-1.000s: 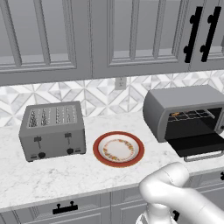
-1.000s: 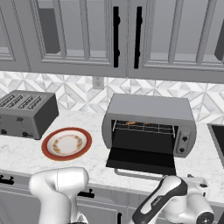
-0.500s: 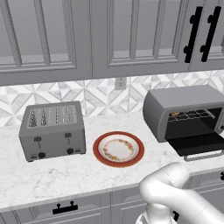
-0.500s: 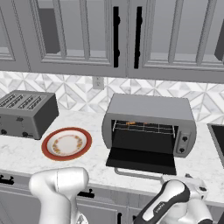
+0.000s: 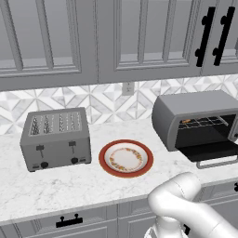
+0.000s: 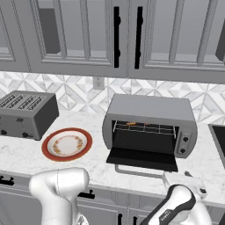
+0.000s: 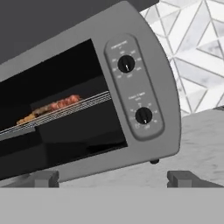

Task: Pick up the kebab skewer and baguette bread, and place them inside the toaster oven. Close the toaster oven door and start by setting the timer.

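Hand view is showing the gripper (image 7: 113,179) spreading wide before the toaster oven (image 7: 109,100). The kebab skewer (image 7: 50,108) is lying on its rack, and the toaster oven door (image 6: 143,159) is hanging open.

grey cabinets (image 5: 139,37) over diamond-tiled backsplash (image 5: 107,100) and white marble counter (image 5: 56,186).

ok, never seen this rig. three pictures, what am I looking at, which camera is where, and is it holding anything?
It's a simulated kitchen with a white robot arm on a driving base. Two pictures come from cameras on the base, behind the arm to its left and right. The third looks along the tool from the hand; its two dark fingertips stand wide apart, open, with nothing between them.

On the marble counter: a four-slot toaster, a red-rimmed plate with no food on it, and the toaster oven. Its door hangs open. Orange-brown food, apparently the kebab skewer, lies on its wire rack. The hand faces the oven's two knobs.
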{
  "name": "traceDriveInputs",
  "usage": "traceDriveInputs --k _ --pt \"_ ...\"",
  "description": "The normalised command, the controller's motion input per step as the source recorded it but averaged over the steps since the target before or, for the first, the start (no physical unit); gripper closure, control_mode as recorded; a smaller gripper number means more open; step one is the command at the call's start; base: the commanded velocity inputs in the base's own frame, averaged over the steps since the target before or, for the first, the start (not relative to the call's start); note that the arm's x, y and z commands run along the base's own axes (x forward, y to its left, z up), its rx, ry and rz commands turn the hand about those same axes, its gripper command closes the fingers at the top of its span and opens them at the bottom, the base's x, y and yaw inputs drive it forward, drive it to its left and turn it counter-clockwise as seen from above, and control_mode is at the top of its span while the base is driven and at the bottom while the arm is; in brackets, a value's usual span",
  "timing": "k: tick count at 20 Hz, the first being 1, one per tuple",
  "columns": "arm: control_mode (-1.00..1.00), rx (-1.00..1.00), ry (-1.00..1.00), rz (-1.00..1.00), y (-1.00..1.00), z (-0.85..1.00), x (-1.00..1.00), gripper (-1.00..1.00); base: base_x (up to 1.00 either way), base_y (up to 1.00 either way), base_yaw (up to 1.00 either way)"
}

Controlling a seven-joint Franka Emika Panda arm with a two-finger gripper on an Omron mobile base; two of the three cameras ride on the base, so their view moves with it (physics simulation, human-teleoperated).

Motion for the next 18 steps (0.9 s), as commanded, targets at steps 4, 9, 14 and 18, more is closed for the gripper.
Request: traceDriveInputs --k 4,9,14,18 --pt "-1.0 0.13 -0.02 0.0 0.26 0.2 0.09 -1.0 0.0 0.0 0.0" --pt "-1.0 0.13 0.0 0.0 0.3 0.25 0.11 -1.0 0.0 0.0 0.0" --pt "-1.0 0.14 0.0 0.0 0.3 0.47 0.24 -1.0 0.0 0.0 0.0" --pt "-1.0 0.13 0.0 0.0 0.3 0.46 0.35 -1.0 0.0 0.0 0.0"
